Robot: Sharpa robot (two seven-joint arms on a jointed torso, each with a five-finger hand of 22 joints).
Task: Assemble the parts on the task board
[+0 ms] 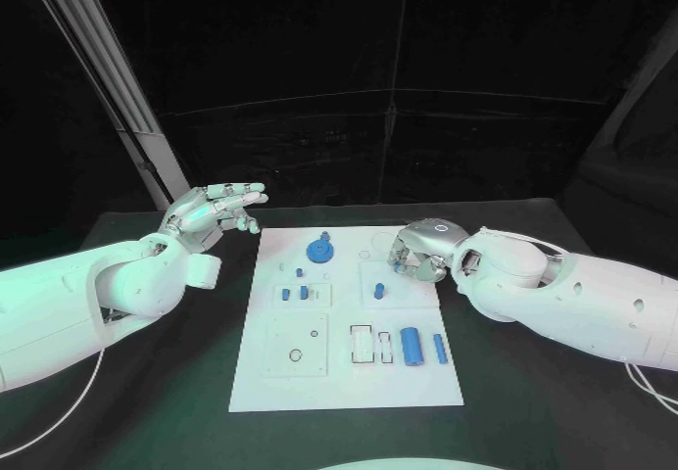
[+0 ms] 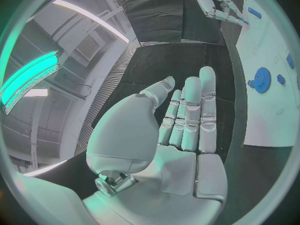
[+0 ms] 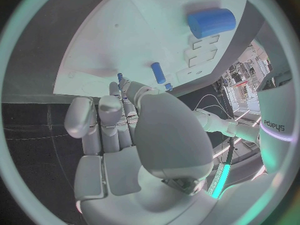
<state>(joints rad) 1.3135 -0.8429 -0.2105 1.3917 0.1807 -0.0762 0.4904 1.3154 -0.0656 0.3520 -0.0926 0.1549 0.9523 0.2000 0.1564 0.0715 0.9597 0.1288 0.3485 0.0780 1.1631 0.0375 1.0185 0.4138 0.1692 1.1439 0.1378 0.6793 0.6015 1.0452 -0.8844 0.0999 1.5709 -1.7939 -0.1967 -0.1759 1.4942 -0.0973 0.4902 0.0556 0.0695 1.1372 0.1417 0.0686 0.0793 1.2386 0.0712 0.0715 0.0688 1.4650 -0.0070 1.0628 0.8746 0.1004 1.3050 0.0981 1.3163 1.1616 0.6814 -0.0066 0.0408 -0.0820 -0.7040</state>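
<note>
The white task board [image 1: 346, 382] lies in the middle of the table. A blue gear [image 1: 322, 251] stands near its far edge, three small blue parts [image 1: 294, 292] sit mid-left and one [image 1: 379, 290] mid-right. A large blue cylinder [image 1: 411, 346] and a thinner one [image 1: 440, 349] lie on its near right. My right hand [image 1: 417, 250] hovers over the board's far right with fingers curled in. In the right wrist view a small blue part [image 3: 120, 77] pokes out between thumb and fingertips [image 3: 134, 90]. My left hand [image 1: 215, 211] is raised off the board's far left corner, fingers [image 2: 187, 110] straight and empty.
Black table [image 1: 169, 392] surrounds the board on all sides. A slanted metal pole [image 1: 134, 117] stands behind my left hand. The left wrist view shows the gear [image 2: 261, 80], the board [image 2: 269, 120] and my right hand [image 2: 212, 2].
</note>
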